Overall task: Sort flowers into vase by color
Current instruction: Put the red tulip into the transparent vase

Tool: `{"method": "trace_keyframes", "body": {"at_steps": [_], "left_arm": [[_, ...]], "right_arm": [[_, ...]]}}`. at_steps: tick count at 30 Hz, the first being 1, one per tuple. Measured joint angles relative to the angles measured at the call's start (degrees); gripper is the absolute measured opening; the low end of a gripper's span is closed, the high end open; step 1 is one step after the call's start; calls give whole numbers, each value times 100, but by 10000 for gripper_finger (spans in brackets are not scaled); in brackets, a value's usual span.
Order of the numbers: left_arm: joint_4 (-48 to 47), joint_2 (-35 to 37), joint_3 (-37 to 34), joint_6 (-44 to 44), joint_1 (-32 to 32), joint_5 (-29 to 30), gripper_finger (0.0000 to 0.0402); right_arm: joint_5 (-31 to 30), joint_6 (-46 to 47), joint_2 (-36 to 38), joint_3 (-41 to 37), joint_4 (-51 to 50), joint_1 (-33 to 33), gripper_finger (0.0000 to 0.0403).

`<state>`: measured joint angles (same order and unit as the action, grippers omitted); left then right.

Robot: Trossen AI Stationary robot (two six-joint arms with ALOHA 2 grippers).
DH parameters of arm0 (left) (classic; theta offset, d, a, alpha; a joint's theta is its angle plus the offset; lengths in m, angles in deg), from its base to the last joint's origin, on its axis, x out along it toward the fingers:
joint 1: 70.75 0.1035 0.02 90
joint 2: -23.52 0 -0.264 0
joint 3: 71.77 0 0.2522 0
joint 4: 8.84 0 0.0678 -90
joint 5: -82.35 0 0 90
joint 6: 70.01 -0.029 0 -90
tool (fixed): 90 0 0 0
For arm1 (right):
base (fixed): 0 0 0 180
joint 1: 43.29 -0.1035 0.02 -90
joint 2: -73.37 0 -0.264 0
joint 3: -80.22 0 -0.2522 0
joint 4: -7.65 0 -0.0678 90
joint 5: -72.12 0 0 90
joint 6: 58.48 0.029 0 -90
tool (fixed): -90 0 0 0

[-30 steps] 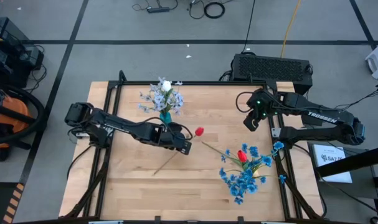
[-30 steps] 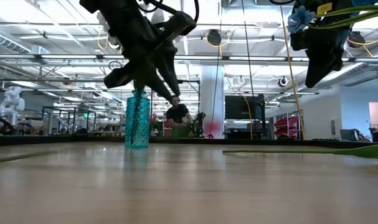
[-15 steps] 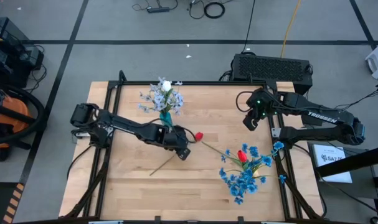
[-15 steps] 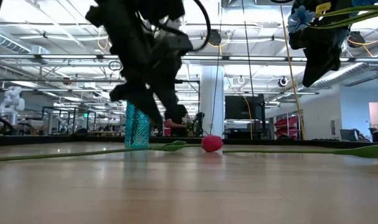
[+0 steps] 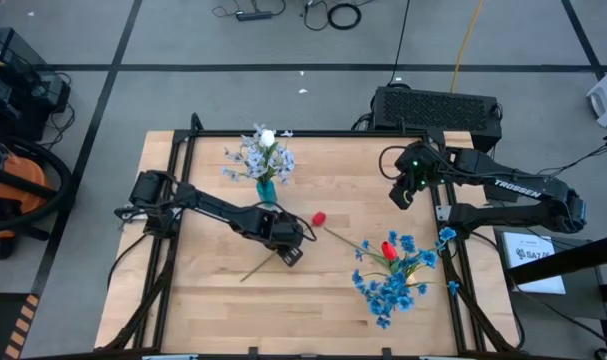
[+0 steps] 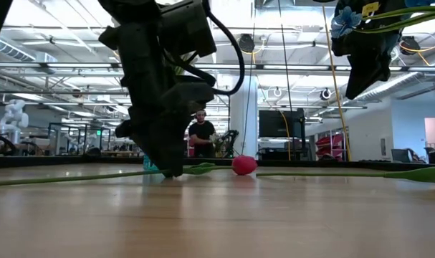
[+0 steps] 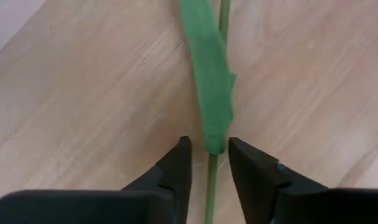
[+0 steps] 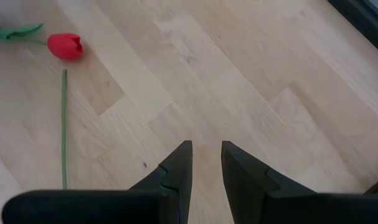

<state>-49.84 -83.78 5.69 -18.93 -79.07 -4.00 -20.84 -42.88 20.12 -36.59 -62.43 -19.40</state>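
Note:
A red tulip lies on the table, head (image 5: 319,217) (image 6: 244,165) toward the right, its green stem (image 5: 263,262) running toward the near left. My left gripper (image 5: 291,250) (image 7: 208,162) is open and low over that stem (image 7: 211,183), one finger on either side just below the leaf (image 7: 210,93), clear of both. The teal vase (image 5: 266,188) holds pale blue-white sprays (image 5: 261,155). Bright blue sprays (image 5: 391,280) and another red tulip (image 5: 389,250) lie at the near right. My right gripper (image 5: 403,197) (image 8: 207,155) hovers open over the far right.
A loose green stem (image 8: 64,124) lies beside the tulip head (image 8: 65,46), running toward the blue pile. Single blue blossoms (image 5: 448,235) sit at the table's right edge. A black frame rail (image 5: 313,133) borders the table. Bare wood (image 5: 203,290) shows at the near left.
My left gripper has moved down and toward the near edge, along the tulip's stem and away from its head, and now reaches table level. The tulip's head, not seen at table height a second ago, has lain on the wood for the last half second. The right arm kept still.

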Motion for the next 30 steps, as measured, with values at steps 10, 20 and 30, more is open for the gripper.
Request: {"method": "trace_keyframes", "body": {"at_steps": [10, 20, 30], "left_arm": [[86, -33, 4, 61, -13, -246, 10], [1318, 553, -4, -895, -459, 327, 3], [3717, 1062, -992, -1695, -921, 1203, 1]], "right_arm": [[4, 36, 0, 0, 101, -2, 77], [9, 462, 0, 0, 2, -2, 77], [-35, 1495, 264, 2, -1406, -1, 77]]}}
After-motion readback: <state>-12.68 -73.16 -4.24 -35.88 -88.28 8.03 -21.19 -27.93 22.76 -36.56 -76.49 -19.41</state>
